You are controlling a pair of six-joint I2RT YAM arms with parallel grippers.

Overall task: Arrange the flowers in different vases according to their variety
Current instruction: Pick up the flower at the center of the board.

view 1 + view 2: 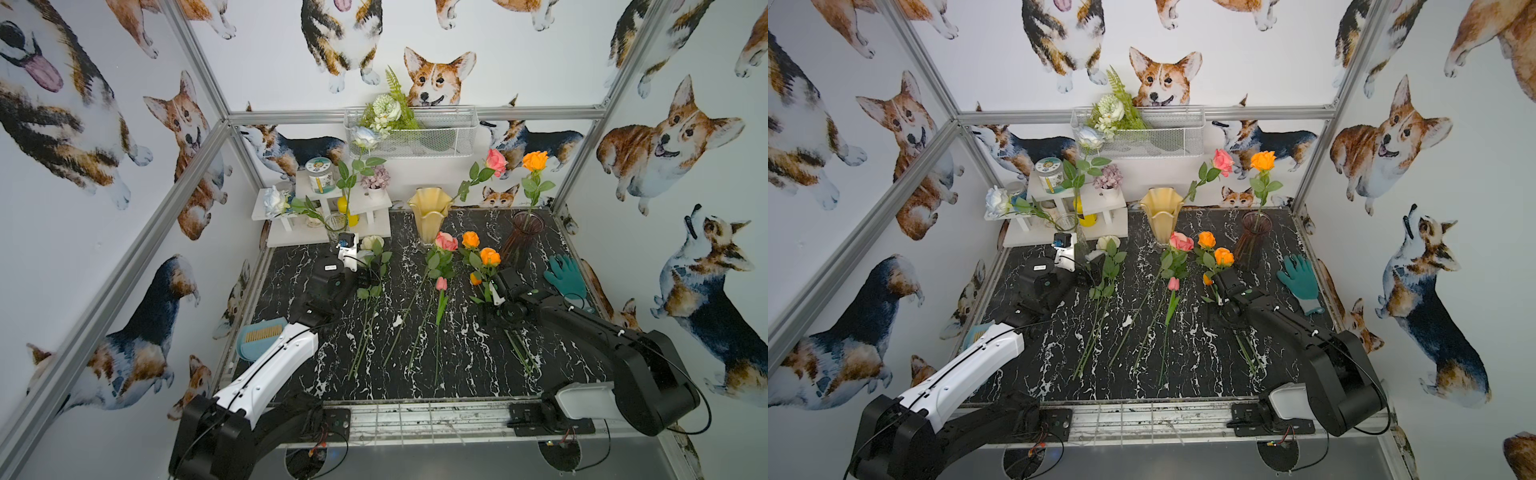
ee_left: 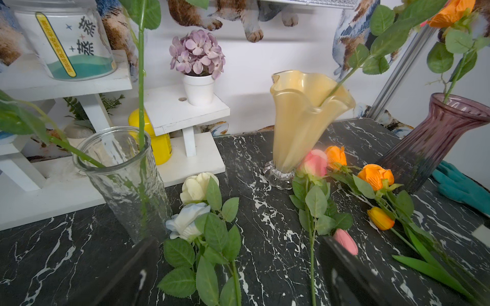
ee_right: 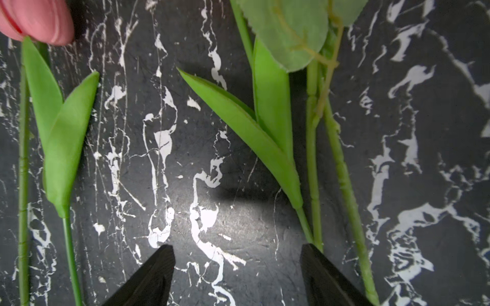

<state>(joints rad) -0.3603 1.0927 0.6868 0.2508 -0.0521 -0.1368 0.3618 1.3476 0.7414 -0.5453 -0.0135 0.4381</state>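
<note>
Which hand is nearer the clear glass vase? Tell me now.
Left. The left hand hovers just in front of the clear glass vase; the right hand is across the table, beside the orange tulip.

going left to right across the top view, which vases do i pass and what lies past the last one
clear glass vase → cream-yellow wavy vase → dark purple ribbed vase → teal glove

Black arms (image 1: pixel 602 336), white link shells (image 1: pixel 286 357), thin black cables (image 1: pixel 702 399).
</note>
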